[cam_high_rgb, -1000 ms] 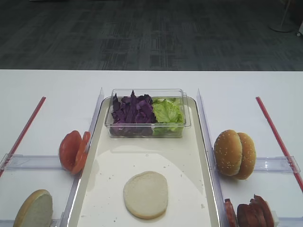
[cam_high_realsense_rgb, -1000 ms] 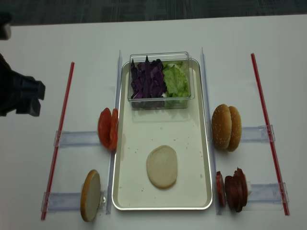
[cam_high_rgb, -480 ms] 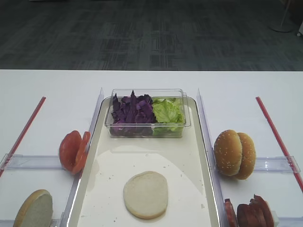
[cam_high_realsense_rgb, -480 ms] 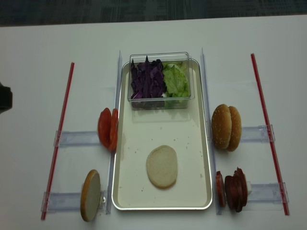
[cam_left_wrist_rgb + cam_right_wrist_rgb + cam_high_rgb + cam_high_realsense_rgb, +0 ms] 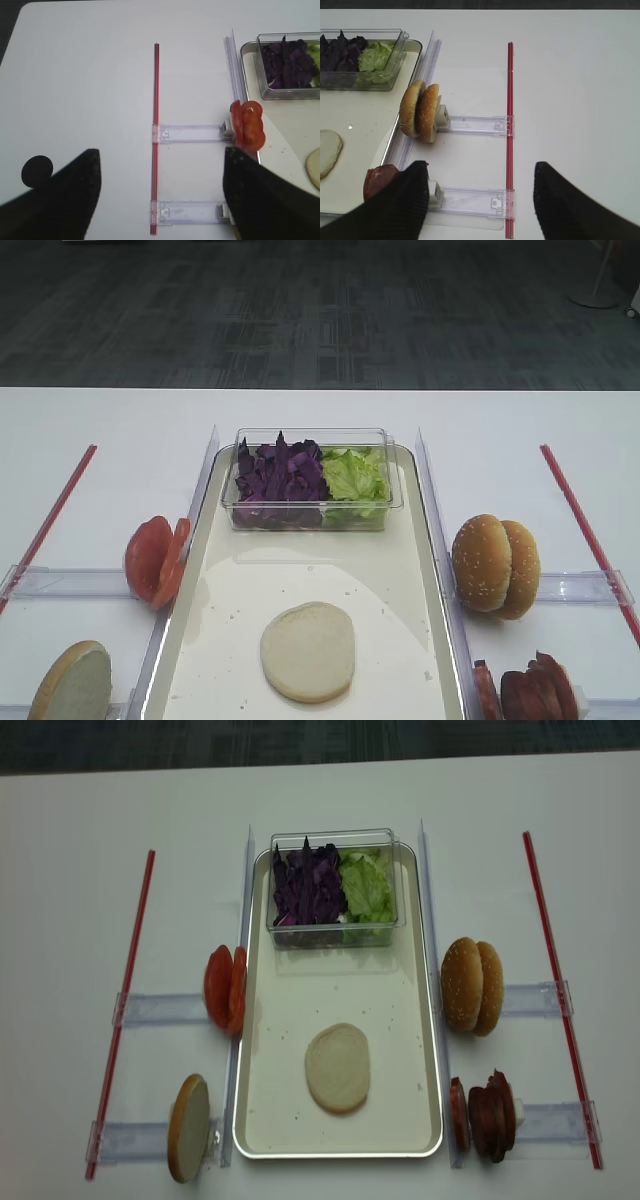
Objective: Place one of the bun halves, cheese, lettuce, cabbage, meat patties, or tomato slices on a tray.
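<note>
Bun half (image 5: pixel 337 1067) down flat on the tray (image 5: pixel 415 1020), and we're clear of it!
We see it cut face up in the near half, the clear tub (image 5: pixel 334 888) of cabbage (image 5: pixel 306 885) and lettuce (image 5: pixel 366 887) at the far end. Our left gripper (image 5: pixel 160 192) hangs released beside the tomato slices (image 5: pixel 247 125); right gripper (image 5: pixel 480 195) spread wide too.

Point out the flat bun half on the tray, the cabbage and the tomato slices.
bun half (image 5: pixel 337 1067): realsense high view, middle of its pale cut face.
cabbage (image 5: pixel 308 885): realsense high view, middle of the purple shreds.
tomato slices (image 5: pixel 225 989): realsense high view, middle of the upright stack.
</note>
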Robot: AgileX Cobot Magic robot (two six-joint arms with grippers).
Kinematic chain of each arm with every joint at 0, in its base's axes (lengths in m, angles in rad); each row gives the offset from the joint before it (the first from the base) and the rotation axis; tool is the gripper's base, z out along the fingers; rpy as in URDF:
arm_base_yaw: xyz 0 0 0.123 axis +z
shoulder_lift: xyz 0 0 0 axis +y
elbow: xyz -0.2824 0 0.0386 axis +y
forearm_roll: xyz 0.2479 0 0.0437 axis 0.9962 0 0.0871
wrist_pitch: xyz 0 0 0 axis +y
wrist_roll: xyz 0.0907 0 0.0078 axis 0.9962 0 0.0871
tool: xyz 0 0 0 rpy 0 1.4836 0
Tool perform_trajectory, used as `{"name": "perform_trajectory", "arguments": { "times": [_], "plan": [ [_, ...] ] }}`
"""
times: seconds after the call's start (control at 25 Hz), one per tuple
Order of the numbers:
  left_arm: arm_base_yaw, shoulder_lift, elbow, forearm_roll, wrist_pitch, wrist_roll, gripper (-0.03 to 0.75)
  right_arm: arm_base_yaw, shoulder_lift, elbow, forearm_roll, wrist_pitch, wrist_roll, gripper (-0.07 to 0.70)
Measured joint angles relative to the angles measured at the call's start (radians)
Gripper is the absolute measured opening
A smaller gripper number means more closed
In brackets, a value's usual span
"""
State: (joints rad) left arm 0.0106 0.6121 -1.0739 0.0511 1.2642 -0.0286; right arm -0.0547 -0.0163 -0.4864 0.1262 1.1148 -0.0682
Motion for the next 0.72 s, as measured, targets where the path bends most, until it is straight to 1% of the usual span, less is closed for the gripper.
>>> {"name": "perform_trajectory", "arguments": {
  "times": [0.12,0.16,0.2,0.36,0.4,0.48,0.64,0.72],
  "plan": [
    [0.000,-0.078,0.070,0.000,0.003,-0.016,0.486,0.000,0.000,0.000,0.000,0.000,0.000,0.481],
    [0.000,-0.078,0.070,0.000,0.003,-0.016,0.486,0.000,0.000,0.000,0.000,0.000,0.000,0.481],
    [0.000,-0.131,0.119,0.000,0.006,-0.020,0.486,0.000,0.000,0.000,0.000,0.000,0.000,0.481],
    [0.000,-0.255,0.212,0.000,0.010,-0.027,0.486,0.000,0.000,0.000,0.000,0.000,0.000,0.481],
    [0.000,-0.255,0.212,0.000,0.010,-0.027,0.486,0.000,0.000,0.000,0.000,0.000,0.000,0.481],
    [0.000,-0.313,0.247,0.000,0.010,-0.029,0.485,0.000,0.000,0.000,0.002,0.000,0.000,0.481],
    [0.000,-0.463,0.333,0.000,0.014,-0.029,0.475,0.000,0.000,0.000,0.002,0.000,0.000,0.481],
    [0.000,-0.483,0.348,0.000,0.015,-0.029,0.475,0.000,0.000,0.000,0.002,0.000,0.000,0.481]
  ]
}}
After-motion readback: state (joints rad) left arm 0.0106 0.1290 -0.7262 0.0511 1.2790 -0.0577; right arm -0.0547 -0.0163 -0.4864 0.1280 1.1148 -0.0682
